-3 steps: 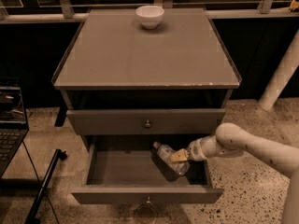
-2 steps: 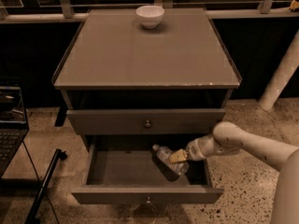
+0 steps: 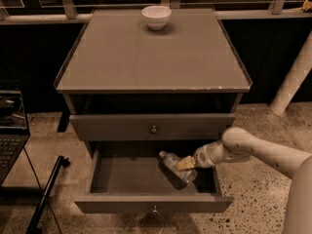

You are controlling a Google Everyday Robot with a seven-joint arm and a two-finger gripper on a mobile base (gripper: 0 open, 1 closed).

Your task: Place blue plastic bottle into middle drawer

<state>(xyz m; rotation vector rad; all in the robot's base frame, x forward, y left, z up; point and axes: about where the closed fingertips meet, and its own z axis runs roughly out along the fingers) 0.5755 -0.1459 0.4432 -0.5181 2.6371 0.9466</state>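
Gripper [image 3: 187,163], on the end of the cream-coloured arm [image 3: 253,149] that enters from the right, sits low inside the open cavity of the wide shallow grey middle drawer [image 3: 153,204], toward its right-hand end. It is opening around the mid-body of the small pale translucent blue plastic bottle [image 3: 171,162]; one tan pad [image 3: 185,164] lies across the bottle's side. The bottle is thus at the tool itself, inside the drawer's outline and above or on its floor; contact between its base and the floor cannot be told. Long axis: diagonal, roughly crosswise to the tool's approach. The white cap [image 3: 162,154] points away from the gripper to the left and toward the drawer's back; the base end lies nearer the drawer front, just below the gripper. The drawer front and its knob are nearer the camera than the tool; the left part of the floor shows bare. Directly above the gripper is the closed identical grey drawer [image 3: 122,127] with a small round metal knob [image 3: 154,129]. Higher, well apart from the tool, is the flat grey cabinet top [image 3: 153,62], with a white bowl [image 3: 156,17] at its back edge. Judgement: the bottle is already within the target; what remains is full release and a clean withdrawal rightward, without dragging the bottle.
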